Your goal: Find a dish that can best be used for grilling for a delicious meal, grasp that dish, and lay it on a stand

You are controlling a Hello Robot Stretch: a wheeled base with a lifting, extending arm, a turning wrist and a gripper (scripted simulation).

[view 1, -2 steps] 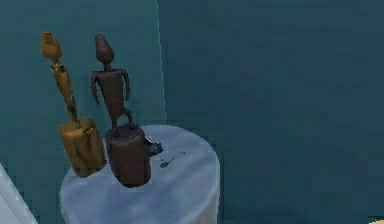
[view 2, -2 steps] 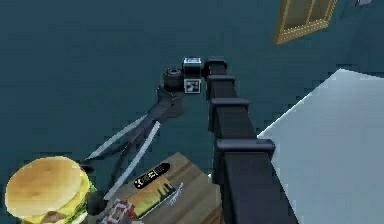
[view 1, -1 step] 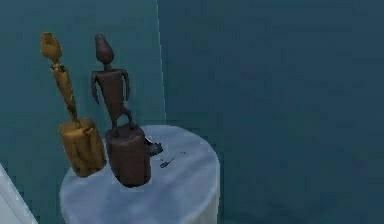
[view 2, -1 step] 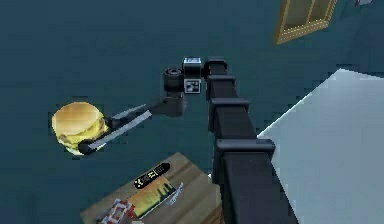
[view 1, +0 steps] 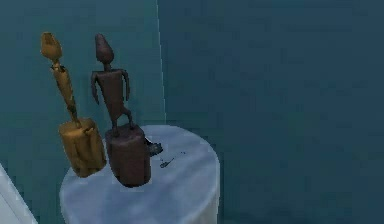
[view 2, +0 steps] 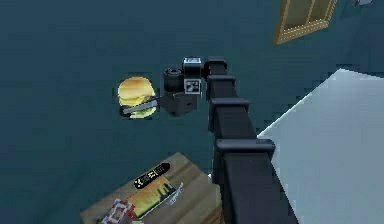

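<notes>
Gripper (view 2: 146, 106) work shows in the arm side view, where the dark arm (view 2: 236, 140) rises in steps from the bottom edge to two white squares (view 2: 191, 76) with black marks. Left of those squares sits the gripper's dark body, and at its far end hangs a round yellow and white thing (view 2: 135, 92), clear of every surface with only dark teal behind it, so the gripper holds it; whether the fingers are apart or together I cannot tell. Its shape does not let me call it a dish. Below it, at the bottom edge, stands a wooden table (view 2: 190, 200) with a flat black bar (view 2: 150, 179) near its far corner and a small red and white object (view 2: 121, 211) nearer its left edge. A pale flat surface (view 2: 335, 130) lies at the right, and a wooden frame (view 2: 305, 18) hangs on the wall at the top right. In the forward view a round table (view 1: 195, 180) with a pale blue top stands against teal walls. An orange-brown statue (view 1: 72, 110) stands at its left edge, a dark brown statue (view 1: 120, 115) just beside it toward the middle, and some small dark bits (view 1: 165, 156) lie on the top to the right of the dark one
</notes>
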